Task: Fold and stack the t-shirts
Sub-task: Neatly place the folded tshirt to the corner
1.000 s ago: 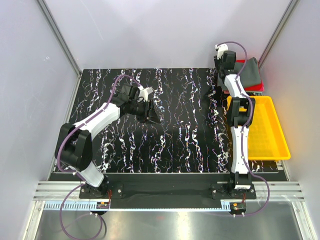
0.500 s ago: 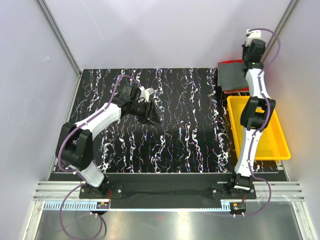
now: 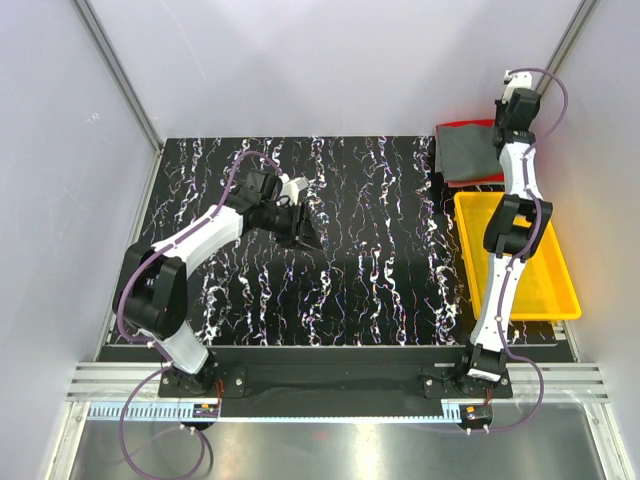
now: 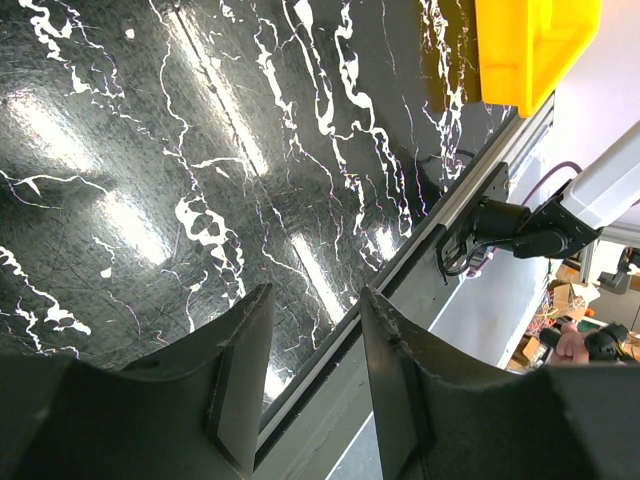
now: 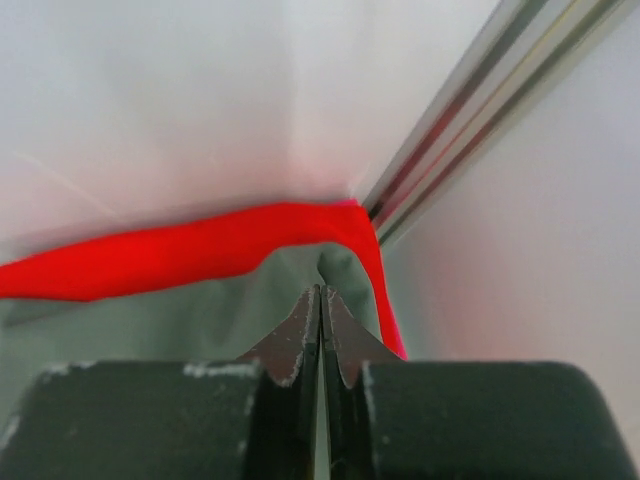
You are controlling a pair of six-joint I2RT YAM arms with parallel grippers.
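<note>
A folded grey t-shirt [image 3: 463, 152] lies on a red t-shirt [image 3: 472, 183] at the table's far right corner. My right gripper [image 3: 506, 122] is at the far right edge of this stack. In the right wrist view its jaws [image 5: 321, 291] are pressed together, empty, above the grey t-shirt [image 5: 200, 312], with the red t-shirt [image 5: 180, 250] showing just beyond. My left gripper [image 3: 304, 232] hangs over the middle left of the black marbled table. In the left wrist view it [image 4: 315, 296] is open and empty.
A yellow tray [image 3: 562, 272] sits at the table's right edge, just in front of the stack; it also shows in the left wrist view [image 4: 530, 40]. Frame posts and white walls close in the far corner around the right arm.
My right gripper has swung from the stack's left side to the far right corner. The grey t-shirt was bunched up and now lies flat on the red one. The left arm is still.
</note>
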